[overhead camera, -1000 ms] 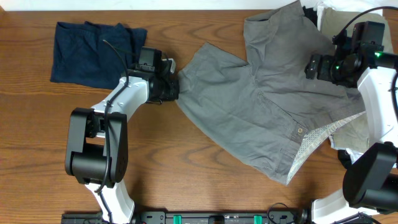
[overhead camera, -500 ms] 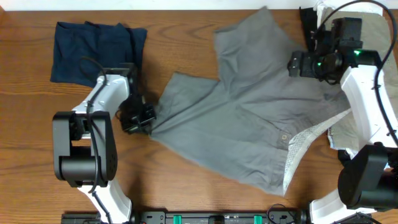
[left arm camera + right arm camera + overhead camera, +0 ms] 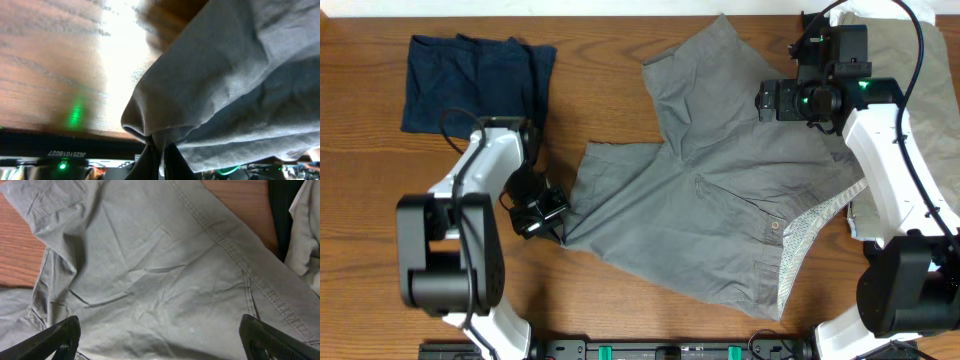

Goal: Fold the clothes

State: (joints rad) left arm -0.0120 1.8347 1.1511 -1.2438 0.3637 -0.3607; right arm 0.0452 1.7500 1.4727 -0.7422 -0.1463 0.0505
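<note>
A brown wood-grained tabletop (image 3: 380,200) fills part of the view, with a black rail (image 3: 710,350) along its near edge, a bright glare (image 3: 117,45) and a small green glint (image 3: 75,116) on its surface.

Shorts (image 3: 720,190): grey woven cloth, matt and creased, with raised double-stitched seams (image 3: 220,242). The waistband lining (image 3: 810,235) is a paler printed cloth, and the button (image 3: 776,227) looks like dull metal. Table (image 3: 370,170): brown wood with visible grain, smooth, with a soft sheen that glares white in the left wrist view. Far-left garment (image 3: 475,85): dark navy matt cloth. Arms (image 3: 480,175): glossy white plastic shells, matt black joints.
</note>
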